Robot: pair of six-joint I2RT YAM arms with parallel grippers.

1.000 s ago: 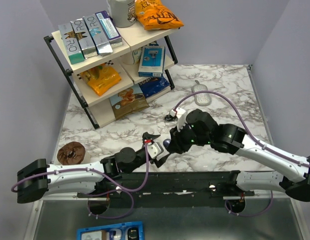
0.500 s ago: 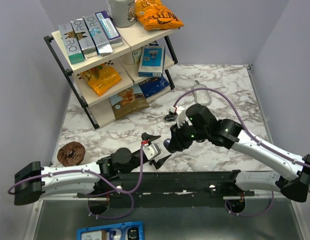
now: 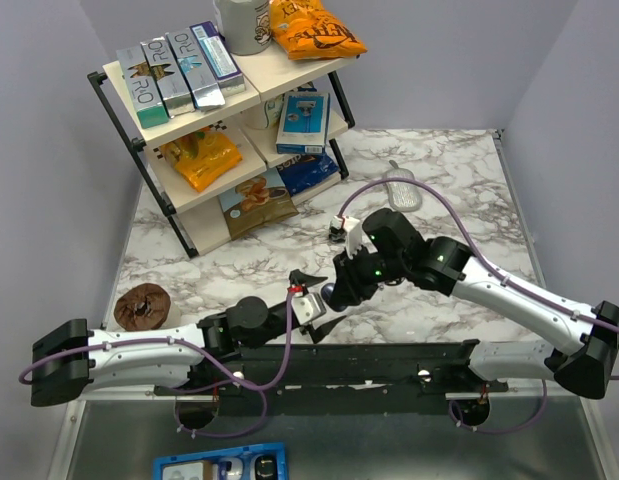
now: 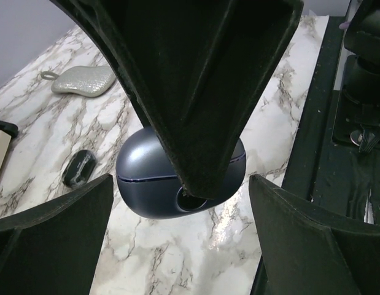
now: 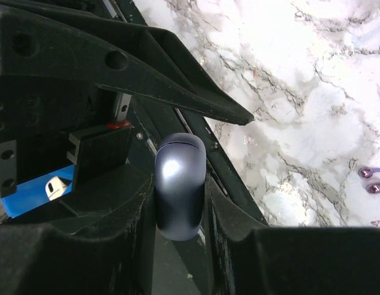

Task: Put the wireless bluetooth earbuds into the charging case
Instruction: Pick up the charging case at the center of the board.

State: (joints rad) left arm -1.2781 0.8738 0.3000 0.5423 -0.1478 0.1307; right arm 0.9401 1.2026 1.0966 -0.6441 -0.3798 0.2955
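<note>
— Where does your top view sit?
— High over the near edge of the table [image 3: 449, 170], looking down on all of it.
— And your wrist views?
— Each looks forward from its wrist, very close. They face each other and share the case [image 4: 140, 175].

Looking down from above, I can read only "RO" on the long boxes [image 3: 174, 70] lying on the top shelf [image 3: 214, 108]; other labels are too small.
</note>
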